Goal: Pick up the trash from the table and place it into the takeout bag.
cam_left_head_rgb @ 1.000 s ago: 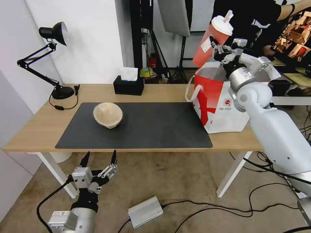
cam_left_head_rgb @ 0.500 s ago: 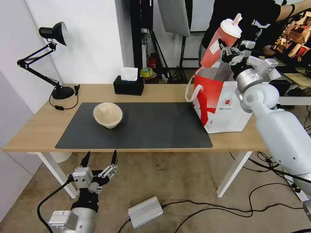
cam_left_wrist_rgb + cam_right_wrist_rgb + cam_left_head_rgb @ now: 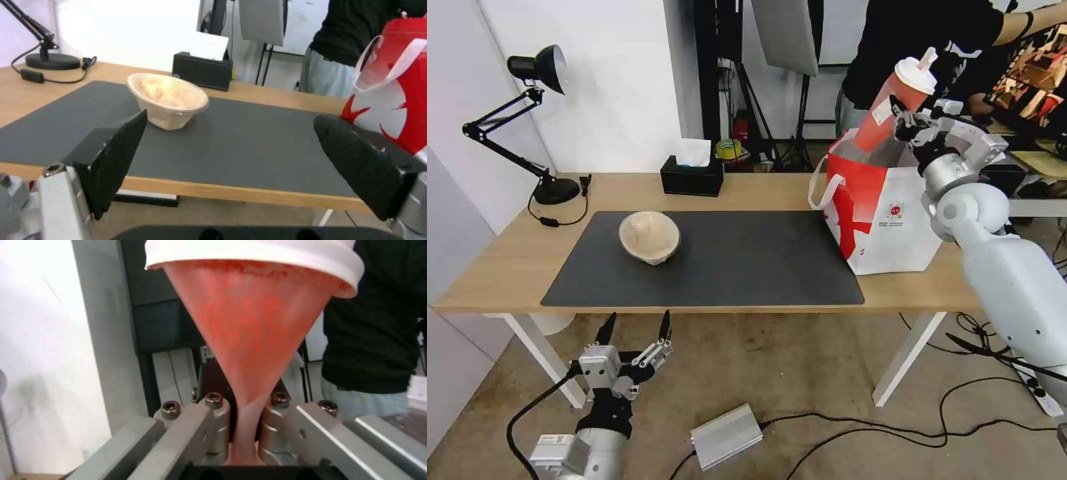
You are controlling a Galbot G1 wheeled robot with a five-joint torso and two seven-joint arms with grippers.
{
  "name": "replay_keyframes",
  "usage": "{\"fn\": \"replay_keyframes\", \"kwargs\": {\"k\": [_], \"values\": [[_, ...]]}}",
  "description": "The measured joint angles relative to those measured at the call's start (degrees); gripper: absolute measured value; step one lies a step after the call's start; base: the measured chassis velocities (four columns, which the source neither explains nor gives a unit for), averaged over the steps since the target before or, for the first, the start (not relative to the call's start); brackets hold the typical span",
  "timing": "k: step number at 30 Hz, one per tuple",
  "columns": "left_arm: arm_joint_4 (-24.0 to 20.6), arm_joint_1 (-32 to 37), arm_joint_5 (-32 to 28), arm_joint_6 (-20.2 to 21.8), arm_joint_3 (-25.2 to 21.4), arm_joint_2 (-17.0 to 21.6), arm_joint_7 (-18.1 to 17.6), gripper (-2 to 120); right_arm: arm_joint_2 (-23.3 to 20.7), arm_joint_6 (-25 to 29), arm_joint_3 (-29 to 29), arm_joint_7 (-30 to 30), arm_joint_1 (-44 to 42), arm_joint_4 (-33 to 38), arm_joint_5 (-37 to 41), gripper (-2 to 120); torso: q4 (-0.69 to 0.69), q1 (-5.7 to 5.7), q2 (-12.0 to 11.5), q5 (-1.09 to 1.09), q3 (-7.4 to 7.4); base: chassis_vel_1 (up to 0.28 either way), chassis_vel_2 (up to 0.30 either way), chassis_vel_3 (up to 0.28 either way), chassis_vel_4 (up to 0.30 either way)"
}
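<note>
my right gripper [image 3: 908, 119] squeezes the red cup [image 3: 894, 107], tilted above the takeout bag [image 3: 887, 213], so i should lower it deep inside before letting go, while my left gripper [image 3: 635, 333] waits open in front of the table [image 3: 507, 267], far from the bag.

- The red cup [image 3: 253, 340] stands between the fingers [image 3: 213, 426] of the right gripper [image 3: 244, 426], which squeeze its sides together.
- Its white lid [image 3: 253, 253] sits at the wide end.
- A person in a black top [image 3: 378, 326] stands behind.
</note>
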Motion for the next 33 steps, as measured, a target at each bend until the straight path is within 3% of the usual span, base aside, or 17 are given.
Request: {"fn": "replay_keyframes", "kwargs": {"k": [33], "values": [[0.34, -0.36, -0.13, 0.19, -0.46, 1.06, -0.11, 100, 4.66, 0.61, -0.36, -1.11, 0.01, -9.66, -3.12, 4, 0.01, 0.0, 0.0, 0.0, 0.0, 0.0, 0.0, 0.0, 0.0]]}}
